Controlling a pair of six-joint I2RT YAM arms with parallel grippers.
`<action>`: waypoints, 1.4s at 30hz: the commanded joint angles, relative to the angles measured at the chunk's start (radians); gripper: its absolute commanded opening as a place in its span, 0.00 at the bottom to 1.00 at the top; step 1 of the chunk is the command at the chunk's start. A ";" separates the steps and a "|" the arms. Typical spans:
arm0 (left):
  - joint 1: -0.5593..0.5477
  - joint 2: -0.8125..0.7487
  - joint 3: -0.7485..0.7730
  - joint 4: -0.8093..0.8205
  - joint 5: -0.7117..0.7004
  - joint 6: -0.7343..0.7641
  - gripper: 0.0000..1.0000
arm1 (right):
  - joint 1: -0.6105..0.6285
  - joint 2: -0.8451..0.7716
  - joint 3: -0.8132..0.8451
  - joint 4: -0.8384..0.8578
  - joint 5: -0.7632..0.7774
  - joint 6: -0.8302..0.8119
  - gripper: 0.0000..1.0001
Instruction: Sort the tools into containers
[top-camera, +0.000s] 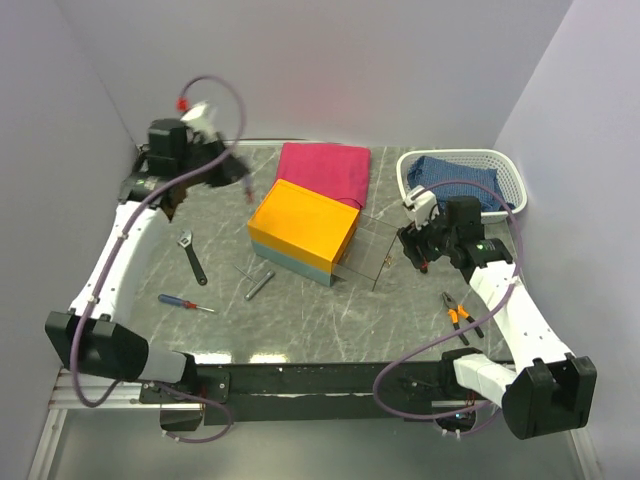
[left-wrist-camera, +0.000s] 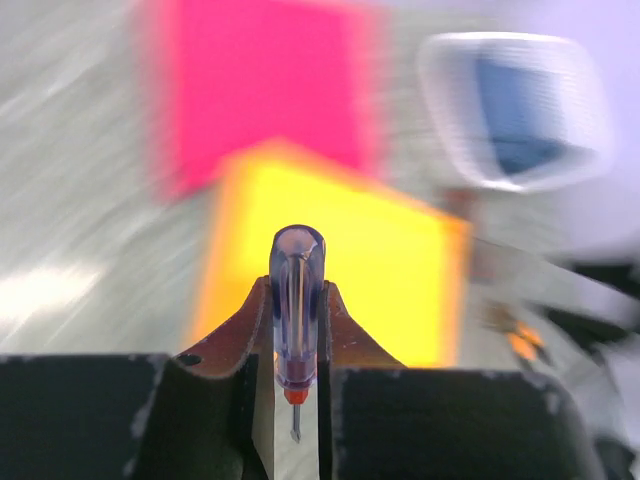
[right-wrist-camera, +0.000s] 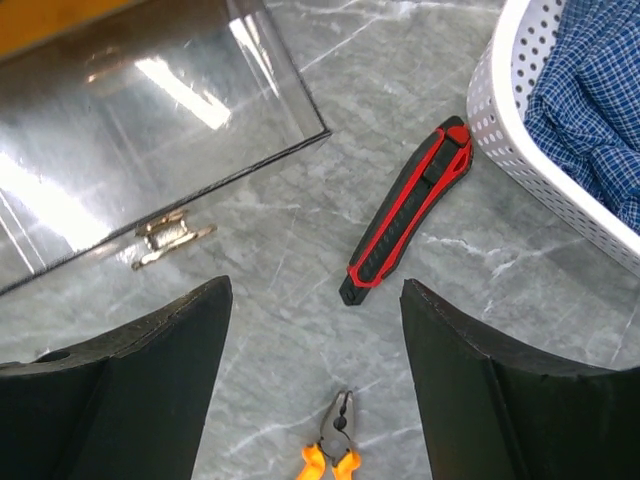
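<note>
Nearest the left wrist camera, the left hand (left-wrist-camera: 297, 305) was pinching a clear-handled screwdriver (left-wrist-camera: 297, 265) between both fingers (left-wrist-camera: 235, 400). The handle was translucent and bluish, with an orange-red collar and a short length of shaft below it. Everything behind it was smeared. The box (left-wrist-camera: 340, 270) read only as an orange-yellow patch, and the pink cloth (left-wrist-camera: 260, 90) and the basket (left-wrist-camera: 515, 110) showed as soft shapes.

In the top view this hand was raised over the far left of the counter (top-camera: 300, 320) and was itself blurred. On the counter below it lay a dark adjustable wrench (top-camera: 190, 255), a blue-handled screwdriver (top-camera: 185, 302) and a thin grey tool (top-camera: 258, 282), all apart from one another and outside both containers. The box stood mid-counter on a pale teal base, with its clear panel (right-wrist-camera: 150, 110) sticking out toward the right.

The right hand (right-wrist-camera: 315, 300) hung low over the counter with its fingers spread and nothing between them. A red-and-black tool (right-wrist-camera: 408, 215), shaped like a retractable knife, lay ahead of it, just beside the white slotted basket wall. That tool was hard to make out in the top view. The basket held a blue cloth (right-wrist-camera: 590, 110) and was cut off by the frame edge. The orange-handled pliers (right-wrist-camera: 335, 440) were cropped, so only the nose and the handle roots showed.
</note>
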 joint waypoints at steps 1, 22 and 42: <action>-0.199 0.120 0.092 0.232 0.242 -0.037 0.01 | -0.011 0.006 0.000 0.090 -0.003 0.093 0.76; -0.517 0.493 0.266 0.422 0.214 -0.140 0.01 | -0.016 -0.095 -0.111 0.104 -0.018 0.093 0.76; -0.463 0.263 0.228 0.132 0.074 0.183 0.66 | -0.016 0.060 0.067 0.109 -0.035 0.097 0.75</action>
